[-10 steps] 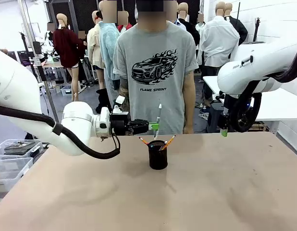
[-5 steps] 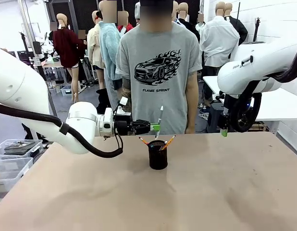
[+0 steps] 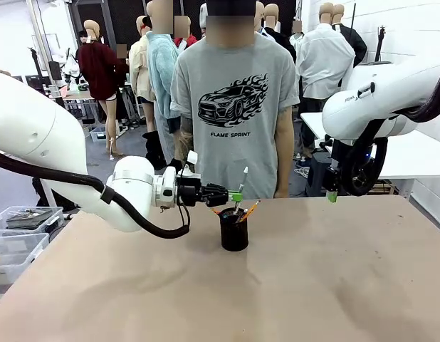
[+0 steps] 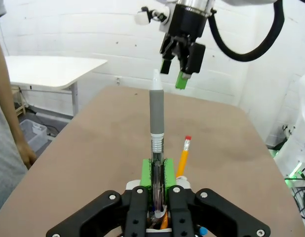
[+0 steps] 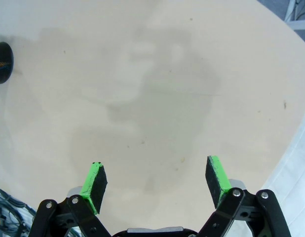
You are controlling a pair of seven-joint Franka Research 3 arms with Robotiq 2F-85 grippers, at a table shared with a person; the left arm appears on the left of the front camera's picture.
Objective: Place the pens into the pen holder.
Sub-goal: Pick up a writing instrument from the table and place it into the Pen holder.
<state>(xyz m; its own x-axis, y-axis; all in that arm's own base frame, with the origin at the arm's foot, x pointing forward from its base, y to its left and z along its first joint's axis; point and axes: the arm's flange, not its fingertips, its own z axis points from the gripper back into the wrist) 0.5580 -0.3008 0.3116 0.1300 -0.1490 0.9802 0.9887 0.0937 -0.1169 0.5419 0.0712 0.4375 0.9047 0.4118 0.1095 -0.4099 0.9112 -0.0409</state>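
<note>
In the front view the black mesh pen holder (image 3: 234,231) stands mid-table with orange pencils (image 3: 250,209) leaning out of it. My left gripper (image 3: 235,194) is just above its rim, shut on a white and grey pen (image 3: 241,184) that stands nearly upright with its lower end at the holder's mouth. The left wrist view shows that pen (image 4: 156,118) clamped between the green pads (image 4: 146,173), beside an orange pencil (image 4: 182,157) with a red eraser. My right gripper (image 3: 332,194) hangs over the far right of the table. It (image 5: 157,180) is open, with the holder (image 5: 1,55) far off.
A person in a grey T-shirt (image 3: 234,100) stands at the far edge behind the holder, arms hanging down. Clear plastic bins (image 3: 21,235) sit off the table's left side. Bare tabletop (image 3: 320,285) stretches in front and to the right.
My left gripper has carried the pen to the right and downward, bringing it over the holder. The right arm has stayed still.
</note>
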